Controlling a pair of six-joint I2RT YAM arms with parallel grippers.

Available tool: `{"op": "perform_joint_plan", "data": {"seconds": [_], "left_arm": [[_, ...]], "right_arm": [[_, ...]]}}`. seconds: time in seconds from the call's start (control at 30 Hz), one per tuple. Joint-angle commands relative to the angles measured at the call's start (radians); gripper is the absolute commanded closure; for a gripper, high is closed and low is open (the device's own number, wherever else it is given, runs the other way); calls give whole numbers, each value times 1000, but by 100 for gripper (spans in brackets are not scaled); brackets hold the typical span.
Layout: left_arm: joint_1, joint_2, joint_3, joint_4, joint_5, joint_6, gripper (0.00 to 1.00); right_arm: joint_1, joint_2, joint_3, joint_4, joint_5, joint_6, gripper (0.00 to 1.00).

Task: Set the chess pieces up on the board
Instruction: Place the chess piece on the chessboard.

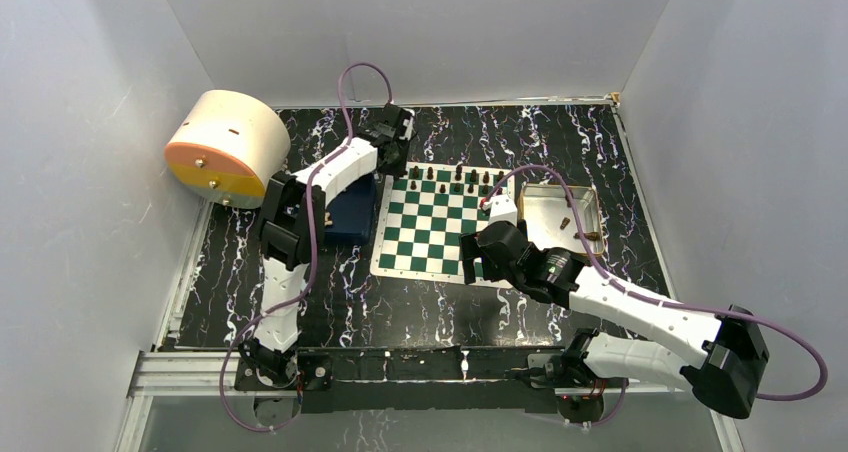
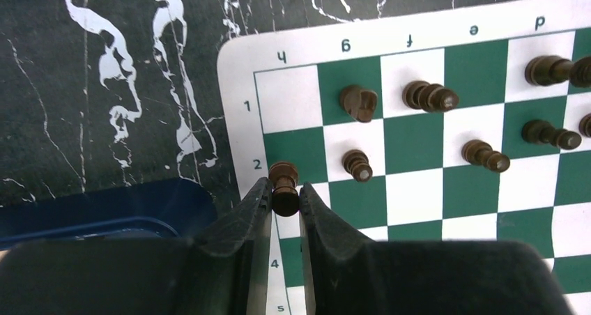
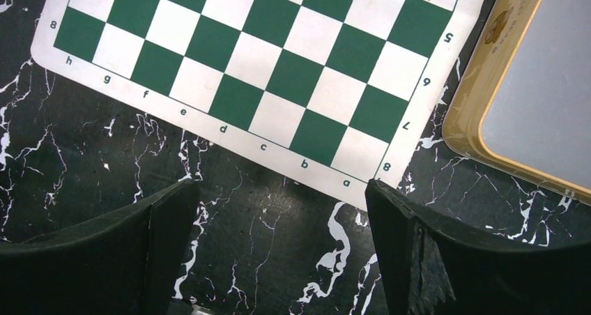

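Over the h-file edge of the board (image 2: 411, 193), the left gripper (image 2: 284, 198) is clenched on a dark pawn (image 2: 284, 177), a grip only the left wrist view reveals. Other chess pieces (image 2: 359, 164) stand on nearby ranks. The right wrist view shows the right gripper (image 3: 279, 210) spread wide and empty, near a gold tray (image 3: 468, 99).

chess pieces (image 1: 458, 176) stand on the far rows of the board (image 1: 430, 234), tray (image 1: 545, 218) just right.
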Motion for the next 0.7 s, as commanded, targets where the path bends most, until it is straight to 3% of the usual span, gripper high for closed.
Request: {"op": "perform_joint_plan", "data": {"seconds": [0.0, 0.67], "left_arm": [[17, -1, 51, 25, 10, 17, 92], [24, 108, 150, 42, 47, 39, 92]], "right_arm": [[4, 8, 45, 14, 21, 3, 1], [3, 17, 44, 15, 40, -9, 1]]}}
